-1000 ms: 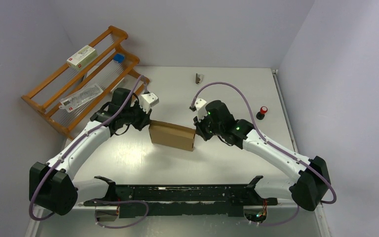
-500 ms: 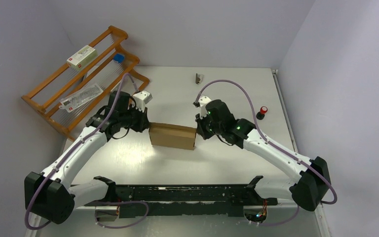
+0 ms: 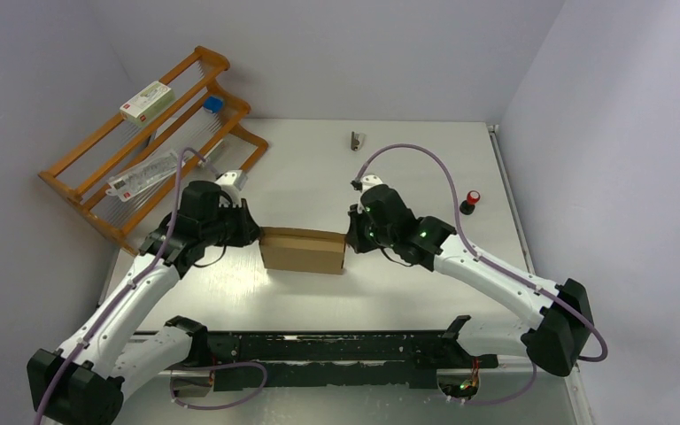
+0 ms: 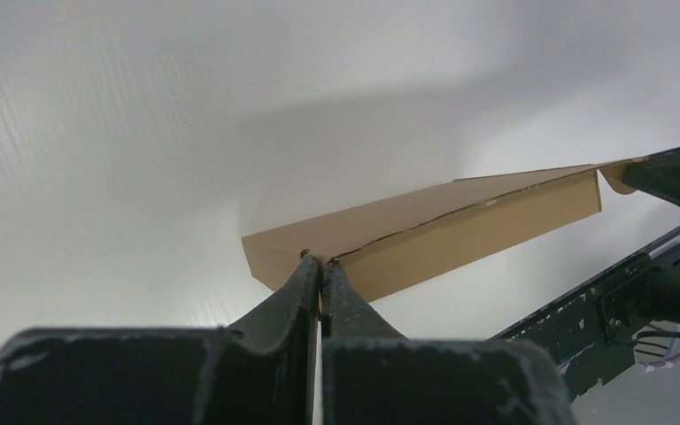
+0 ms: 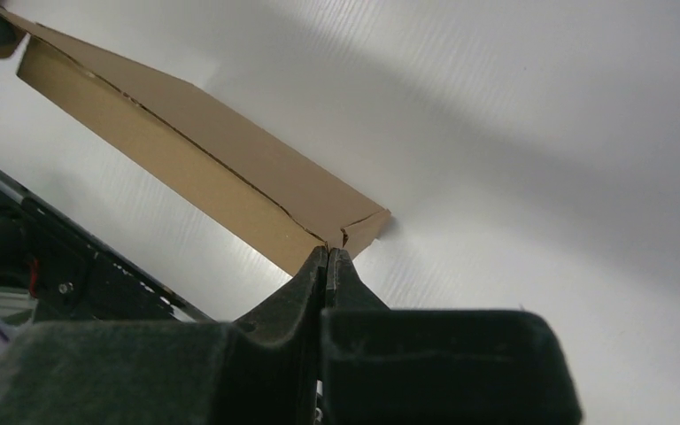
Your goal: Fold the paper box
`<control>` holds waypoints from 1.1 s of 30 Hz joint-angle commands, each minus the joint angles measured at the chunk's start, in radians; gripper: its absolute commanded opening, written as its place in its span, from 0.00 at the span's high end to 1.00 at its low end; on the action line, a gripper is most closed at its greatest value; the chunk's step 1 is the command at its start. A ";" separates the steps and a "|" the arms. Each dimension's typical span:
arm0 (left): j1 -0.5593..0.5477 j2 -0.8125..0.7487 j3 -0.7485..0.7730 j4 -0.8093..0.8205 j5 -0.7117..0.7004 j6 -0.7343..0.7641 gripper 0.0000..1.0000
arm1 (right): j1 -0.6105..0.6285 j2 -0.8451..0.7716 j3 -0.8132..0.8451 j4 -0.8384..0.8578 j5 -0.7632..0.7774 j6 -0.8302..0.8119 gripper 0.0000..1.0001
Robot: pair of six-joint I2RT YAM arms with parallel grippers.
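The paper box [image 3: 303, 251] is an open-topped brown cardboard mailer lying across the middle of the table. My left gripper [image 3: 258, 237] is at its left end and my right gripper [image 3: 347, 237] is at its right end. In the left wrist view the left gripper [image 4: 320, 262] has its jaws pressed together at the end seam of the box [image 4: 460, 221], with a sliver of cardboard between the tips. In the right wrist view the right gripper [image 5: 328, 251] is shut the same way on the end corner of the box [image 5: 204, 159].
A wooden rack [image 3: 142, 146] stands at the back left with a small white carton with red print [image 3: 147, 100] and a flat packet [image 3: 146, 173] on it. A small clip [image 3: 355, 140] and a red-topped knob [image 3: 472, 199] lie at the back. A black rail [image 3: 319, 347] runs along the near edge.
Both grippers have shifted the box a little to the left and towards the near edge and turned it from slanted to nearly square with the table edge. The left arm has drawn back.
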 commanded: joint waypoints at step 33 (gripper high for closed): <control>-0.171 -0.159 -0.151 0.117 -0.168 -0.313 0.95 | 0.265 0.084 -0.016 0.077 0.495 0.337 1.00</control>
